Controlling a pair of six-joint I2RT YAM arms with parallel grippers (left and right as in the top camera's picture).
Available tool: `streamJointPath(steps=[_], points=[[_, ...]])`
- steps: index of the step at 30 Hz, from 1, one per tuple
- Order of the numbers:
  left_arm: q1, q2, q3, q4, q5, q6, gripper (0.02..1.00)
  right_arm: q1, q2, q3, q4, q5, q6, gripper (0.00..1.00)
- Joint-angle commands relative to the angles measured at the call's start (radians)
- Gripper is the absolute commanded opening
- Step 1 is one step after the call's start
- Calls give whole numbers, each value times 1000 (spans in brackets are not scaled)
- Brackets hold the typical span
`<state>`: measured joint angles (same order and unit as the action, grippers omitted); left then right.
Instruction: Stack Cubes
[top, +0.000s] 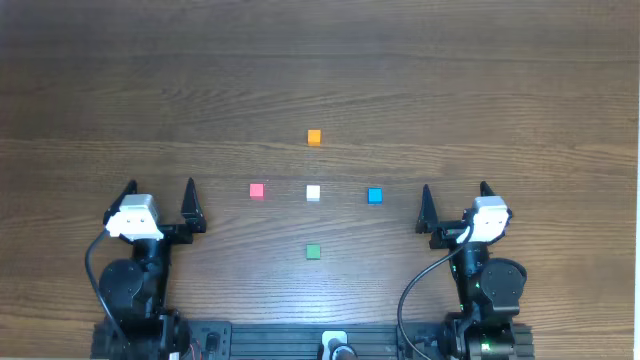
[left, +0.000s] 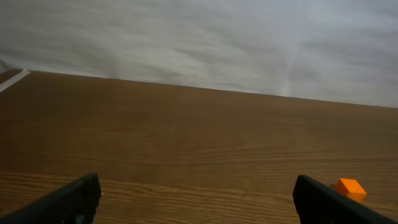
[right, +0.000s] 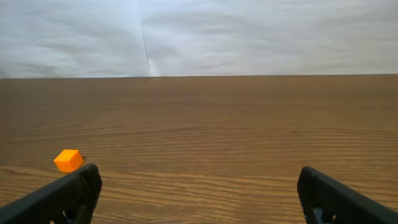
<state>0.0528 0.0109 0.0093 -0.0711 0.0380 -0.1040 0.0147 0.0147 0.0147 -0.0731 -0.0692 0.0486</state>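
Five small cubes lie apart on the wooden table (top: 320, 60): orange (top: 314, 137) farthest back, pink (top: 257, 190), white (top: 313, 193) and blue (top: 374, 196) in a row, green (top: 313, 252) nearest the bases. My left gripper (top: 160, 194) stands open at the left, well left of the pink cube, holding nothing. My right gripper (top: 454, 197) stands open at the right, right of the blue cube, also with nothing in it. The orange cube (left: 350, 188) appears beside my right finger in the left wrist view, and the same orange cube (right: 68, 160) in the right wrist view.
Bare wood stretches across the far half of the table (left: 199, 124). A pale wall or sheet (right: 249, 37) rises behind the table's far edge. Both arm bases and a black rail (top: 320, 340) run along the near edge.
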Motion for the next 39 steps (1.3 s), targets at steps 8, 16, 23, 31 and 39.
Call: streamJointPath(steps=[8,16,23,31,39], points=[[3,-5,-3,-5,3,18,1000,6,-7,-10,3,10,-5,993],[-11,176,81,5,44,-10,1000,6,-7,-10,2,10,-5,993],[-100,599,473,-220,97,-41,998,6,-7,-10,3,10,-5,993],[-316,1168,856,-515,58,-198,998,6,-7,-10,2,10,-5,993],[-446,1455,922,-533,-26,-300,998,6,-7,-10,2,10,-5,993]])
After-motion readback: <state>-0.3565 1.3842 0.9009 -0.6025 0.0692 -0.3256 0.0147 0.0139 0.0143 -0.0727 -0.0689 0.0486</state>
